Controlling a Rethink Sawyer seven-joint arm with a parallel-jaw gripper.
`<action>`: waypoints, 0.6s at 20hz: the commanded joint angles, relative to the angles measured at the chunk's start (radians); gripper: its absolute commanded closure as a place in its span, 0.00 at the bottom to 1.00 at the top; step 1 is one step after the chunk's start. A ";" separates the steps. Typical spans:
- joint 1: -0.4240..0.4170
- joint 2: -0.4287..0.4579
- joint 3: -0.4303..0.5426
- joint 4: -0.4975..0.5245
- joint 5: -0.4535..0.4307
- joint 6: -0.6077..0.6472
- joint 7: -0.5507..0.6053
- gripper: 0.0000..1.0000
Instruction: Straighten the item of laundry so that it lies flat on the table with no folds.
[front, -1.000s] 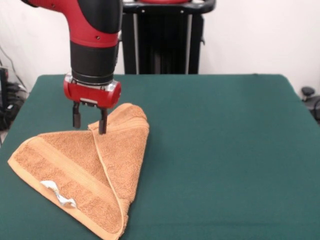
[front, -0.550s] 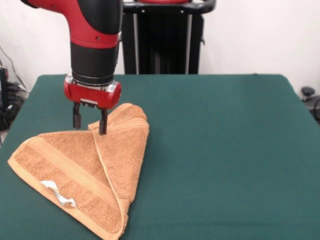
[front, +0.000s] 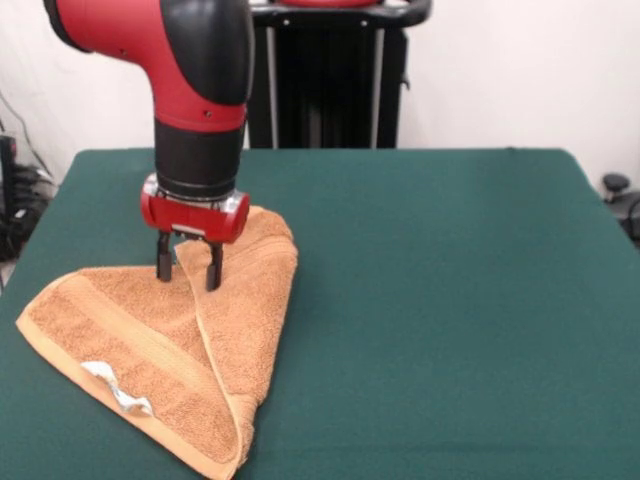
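Orange-tan terry, folded over on itself: the hand towel (front: 160, 350) lies on the dark green felt table (front: 430, 300) as a rough triangle. Its long axis runs on a diagonal, from a rounded apex just behind my gripper (front: 187, 268) and a little toward the picture's right, down to a narrow point at the near table edge, well in front of me. A third corner spreads out flat to the picture's left of my fingers.

A hemmed edge starts right below my fingertips and runs forward along that diagonal, marking where the upper flap overlaps the lower layer. A woven border band crosses the lower layer on a slant. Small white tag (front: 115, 385) sits crumpled on the near-left hem, well forward of me.

My red and black arm (front: 190, 90) comes straight down; the wrist is vertical. Fingers stand parted, one on each side of the raised fold near the apex, tips down at cloth level. Nothing is pinched between them that I can see; whether the tips actually press into the terry I cannot tell.

All of the table to the picture's right of the towel is bare felt.
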 joint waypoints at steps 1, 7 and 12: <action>0.040 0.096 0.084 -0.018 0.056 -0.032 0.213 0.00; 0.051 0.098 0.069 -0.030 0.044 -0.051 0.200 0.00; 0.051 0.099 0.065 -0.036 0.036 -0.063 0.194 1.00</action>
